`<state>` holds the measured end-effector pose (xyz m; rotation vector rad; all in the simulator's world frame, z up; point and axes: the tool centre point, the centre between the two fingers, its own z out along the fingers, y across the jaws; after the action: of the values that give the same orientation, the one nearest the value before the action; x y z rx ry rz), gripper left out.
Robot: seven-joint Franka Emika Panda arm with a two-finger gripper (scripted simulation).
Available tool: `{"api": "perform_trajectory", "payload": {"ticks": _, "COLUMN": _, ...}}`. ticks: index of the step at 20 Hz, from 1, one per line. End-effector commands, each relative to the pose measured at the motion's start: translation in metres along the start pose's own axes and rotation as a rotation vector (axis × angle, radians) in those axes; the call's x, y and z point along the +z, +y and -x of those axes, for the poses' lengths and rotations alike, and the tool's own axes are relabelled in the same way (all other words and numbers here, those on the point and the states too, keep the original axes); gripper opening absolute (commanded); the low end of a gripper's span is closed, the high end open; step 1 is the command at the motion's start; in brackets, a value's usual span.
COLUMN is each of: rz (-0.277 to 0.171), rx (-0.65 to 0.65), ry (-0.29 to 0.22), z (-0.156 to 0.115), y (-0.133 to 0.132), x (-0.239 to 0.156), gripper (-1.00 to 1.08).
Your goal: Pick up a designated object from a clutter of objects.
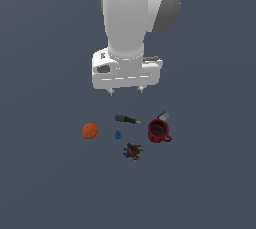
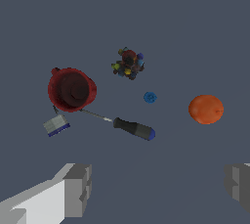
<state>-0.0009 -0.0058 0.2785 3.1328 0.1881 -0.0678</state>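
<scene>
Hand [image 1: 125, 92] hovering high w/ fingers spread wide, empty. Blue piece [image 1: 118, 134] lying on surface btwn orange ball [image 1: 90, 131] & red mug [image 1: 159, 132]. Prob. light, rigid, slippery; pinching across widest part.

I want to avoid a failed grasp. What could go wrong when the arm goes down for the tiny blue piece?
The blue piece is very small, so the open pincer may close beside it. The screwdriver and the multicoloured lump lie close by; a finger might push one.
</scene>
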Motion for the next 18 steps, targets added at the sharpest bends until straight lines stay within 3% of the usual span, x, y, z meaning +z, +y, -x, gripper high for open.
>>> {"api": "perform_trajectory", "payload": {"ticks": 1, "rz": 0.002, "rx": -0.042, "ry": 0.001, "z": -0.003, "y": 0.002, "x": 0.006, "gripper": 1.00}}
{"api": "perform_trajectory", "payload": {"ticks": 18, "rz": 0.016, "rx": -0.449, "ry": 0.010, "z": -0.025, "y": 0.020, "x": 0.064, "gripper": 1.00}}
